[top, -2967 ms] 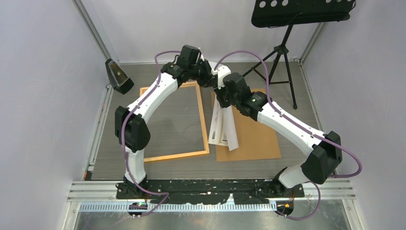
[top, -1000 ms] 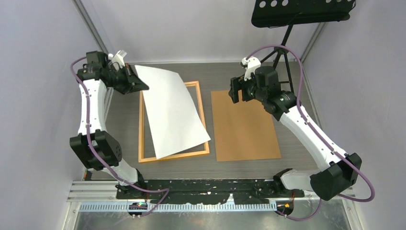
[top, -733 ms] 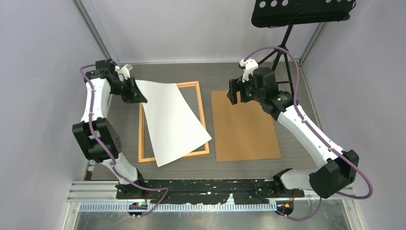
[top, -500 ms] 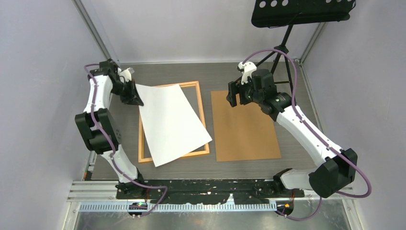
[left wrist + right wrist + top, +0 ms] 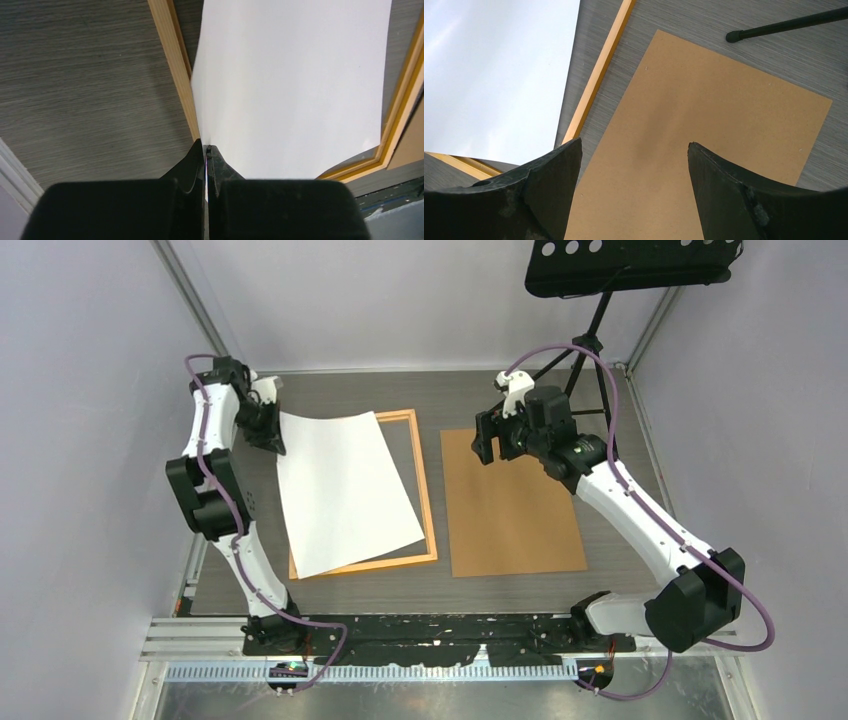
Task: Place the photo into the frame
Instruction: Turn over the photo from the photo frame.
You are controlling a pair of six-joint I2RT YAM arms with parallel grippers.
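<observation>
Top external shows the photo [image 5: 345, 490], white back up, askew over the frame [image 5: 425, 490], spilling past its 9 o'clock rail. Left pincer [image 5: 272, 435] clamps its 11 o'clock corner; right pincer [image 5: 487, 445] gapes empty. Squaring and seating look left to do.

We see the frame [image 5: 419, 465], a thin orange wooden rectangle, lying flat with its long sides running away from us. The photo [image 5: 345, 490] lies over it white back up, so the print is hidden. It sits askew to the frame. It covers most of the frame's left rail, its near-left corner overlaps the frame's near rail, and its near-right corner ends just inside the frame's near-right corner. Its far-left corner sticks out past the frame's left rail, pinched in the left gripper [image 5: 272, 435].
</observation>
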